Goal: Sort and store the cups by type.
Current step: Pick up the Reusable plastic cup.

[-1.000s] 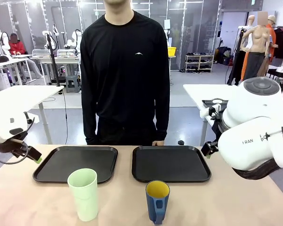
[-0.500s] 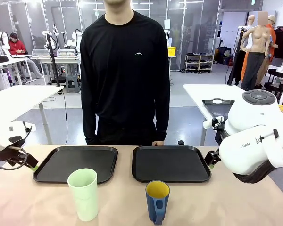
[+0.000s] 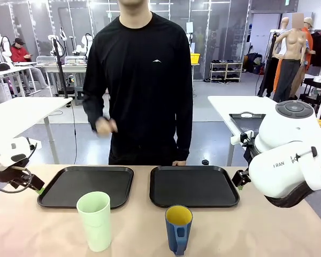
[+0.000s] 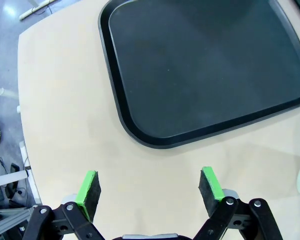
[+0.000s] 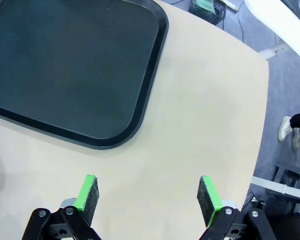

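Note:
A tall pale mint-green tumbler [image 3: 95, 220] stands near the table's front edge, left of centre. To its right is a shorter dark blue mug [image 3: 178, 229] with a yellow inside. My left gripper [image 3: 36, 187] hovers at the table's left edge, beside the left tray; in the left wrist view it [image 4: 150, 186] is open over bare table. My right gripper [image 3: 238, 178] sits by the right tray's right edge; the right wrist view shows it [image 5: 149, 194] open with nothing between its fingers. Both grippers are well apart from the cups.
Two black trays lie side by side at the far half of the table, the left tray [image 3: 48, 197] and the right tray [image 3: 195, 201]. A person in black stands behind them, one hand [image 3: 105, 126] raised at waist height.
The person has lifted one hand in front of the body. My left gripper dropped slightly toward the table a second ago and has since held still, as has the right.

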Robot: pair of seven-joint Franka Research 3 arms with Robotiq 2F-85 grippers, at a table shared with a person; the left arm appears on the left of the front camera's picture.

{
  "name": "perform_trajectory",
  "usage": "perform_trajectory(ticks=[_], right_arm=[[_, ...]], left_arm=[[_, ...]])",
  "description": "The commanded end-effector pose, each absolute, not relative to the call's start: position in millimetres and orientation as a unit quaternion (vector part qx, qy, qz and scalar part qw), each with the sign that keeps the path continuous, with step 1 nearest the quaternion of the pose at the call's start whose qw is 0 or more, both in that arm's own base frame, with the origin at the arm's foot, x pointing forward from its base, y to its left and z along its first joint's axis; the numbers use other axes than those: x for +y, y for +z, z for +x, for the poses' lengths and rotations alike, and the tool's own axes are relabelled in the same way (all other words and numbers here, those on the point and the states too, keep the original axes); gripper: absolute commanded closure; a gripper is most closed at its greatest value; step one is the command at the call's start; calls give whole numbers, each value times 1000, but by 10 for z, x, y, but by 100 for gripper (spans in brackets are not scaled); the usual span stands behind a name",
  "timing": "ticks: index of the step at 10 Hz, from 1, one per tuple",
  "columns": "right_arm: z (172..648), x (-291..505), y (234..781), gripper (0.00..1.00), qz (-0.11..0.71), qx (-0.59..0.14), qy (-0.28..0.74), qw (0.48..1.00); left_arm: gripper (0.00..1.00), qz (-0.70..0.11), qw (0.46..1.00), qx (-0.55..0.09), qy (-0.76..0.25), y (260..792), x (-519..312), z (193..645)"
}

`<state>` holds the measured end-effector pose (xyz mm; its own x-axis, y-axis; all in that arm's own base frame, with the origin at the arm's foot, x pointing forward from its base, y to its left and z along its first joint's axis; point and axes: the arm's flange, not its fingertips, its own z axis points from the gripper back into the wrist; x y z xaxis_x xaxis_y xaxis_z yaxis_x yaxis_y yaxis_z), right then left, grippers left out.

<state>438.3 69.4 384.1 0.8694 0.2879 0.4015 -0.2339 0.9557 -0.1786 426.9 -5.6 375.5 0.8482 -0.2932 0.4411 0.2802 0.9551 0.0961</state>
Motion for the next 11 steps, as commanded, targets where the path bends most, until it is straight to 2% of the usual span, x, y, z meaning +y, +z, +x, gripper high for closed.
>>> perform_trajectory(ticks=[1,11], right_arm=[[4390,692,3822,0,-61,-215,134,965],[4390,692,3822,0,-61,-215,134,965]], left_arm=[[0,14,962,-231,-148,3752,-43,4268],[0,14,962,-231,-148,3752,-43,4268]])
